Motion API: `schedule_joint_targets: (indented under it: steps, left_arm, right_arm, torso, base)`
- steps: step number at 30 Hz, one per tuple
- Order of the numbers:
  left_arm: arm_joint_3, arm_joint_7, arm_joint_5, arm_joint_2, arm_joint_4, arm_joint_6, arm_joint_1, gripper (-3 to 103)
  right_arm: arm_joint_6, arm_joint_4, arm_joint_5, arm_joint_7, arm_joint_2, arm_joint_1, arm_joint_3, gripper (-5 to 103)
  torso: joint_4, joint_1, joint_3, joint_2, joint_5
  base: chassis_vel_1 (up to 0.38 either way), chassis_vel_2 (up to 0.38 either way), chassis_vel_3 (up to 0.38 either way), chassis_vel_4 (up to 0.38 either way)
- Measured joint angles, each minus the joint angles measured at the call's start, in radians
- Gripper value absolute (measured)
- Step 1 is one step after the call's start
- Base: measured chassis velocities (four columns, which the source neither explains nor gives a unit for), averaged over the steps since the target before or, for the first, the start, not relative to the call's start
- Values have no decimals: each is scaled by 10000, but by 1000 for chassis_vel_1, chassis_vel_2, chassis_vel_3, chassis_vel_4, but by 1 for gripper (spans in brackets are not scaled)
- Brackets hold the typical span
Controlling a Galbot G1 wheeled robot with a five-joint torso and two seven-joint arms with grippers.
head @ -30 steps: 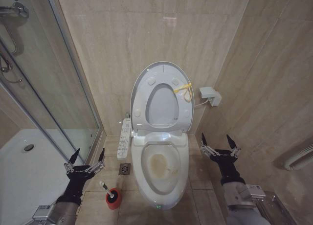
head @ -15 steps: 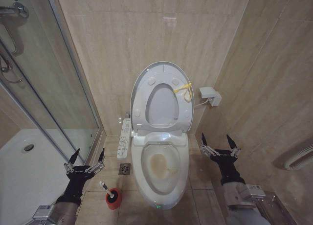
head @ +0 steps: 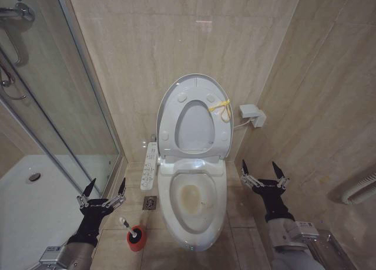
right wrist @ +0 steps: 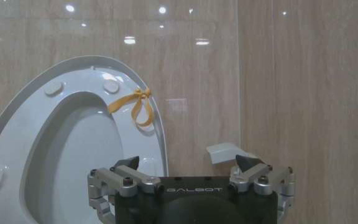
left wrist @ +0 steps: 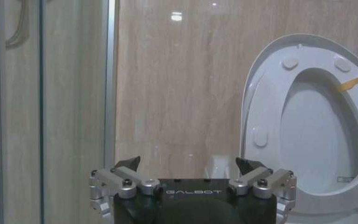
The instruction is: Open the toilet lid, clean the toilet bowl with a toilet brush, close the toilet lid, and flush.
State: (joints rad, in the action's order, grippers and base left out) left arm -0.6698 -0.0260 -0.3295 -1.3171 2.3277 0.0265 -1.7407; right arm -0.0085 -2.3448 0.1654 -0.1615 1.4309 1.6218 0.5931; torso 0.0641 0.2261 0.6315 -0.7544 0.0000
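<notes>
The toilet lid (head: pixel 194 126) stands raised against the back wall, with the ring seat (head: pixel 170 114) up in front of it and a yellow tie (head: pixel 220 105) at its edge. Below, the toilet bowl (head: pixel 192 199) lies open, stained brown inside, with a button panel (head: pixel 150 164) on its side. The toilet brush (head: pixel 125 223) leans in a red cup (head: pixel 136 237) on the floor beside the bowl. My left gripper (head: pixel 107 185) hangs open well clear of the brush. My right gripper (head: pixel 259 167) is open on the bowl's other side. The wrist views show the left gripper (left wrist: pixel 187 163) and right gripper (right wrist: pixel 188 161) facing the lid (left wrist: pixel 316 126) (right wrist: pixel 79 140).
A glass shower door (head: pixel 59 105) and a white shower tray (head: pixel 35 205) close off the left. A floor drain (head: pixel 150 203) sits between the brush and the bowl. A white box (head: pixel 251 113) is mounted on the wall near the tie. Tiled walls stand close on the right.
</notes>
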Motion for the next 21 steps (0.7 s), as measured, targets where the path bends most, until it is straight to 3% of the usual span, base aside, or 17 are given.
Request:
schedule_joint_targets:
  steps: [21]
  left_arm:
    - [0, 0, -5, 0, -6, -2, 1, 100]
  right_arm:
    - [0, 0, 0, 0, 0, 0, 0, 100]
  torso:
    - [0, 0, 0, 0, 0]
  base:
    - [0, 0, 0, 0]
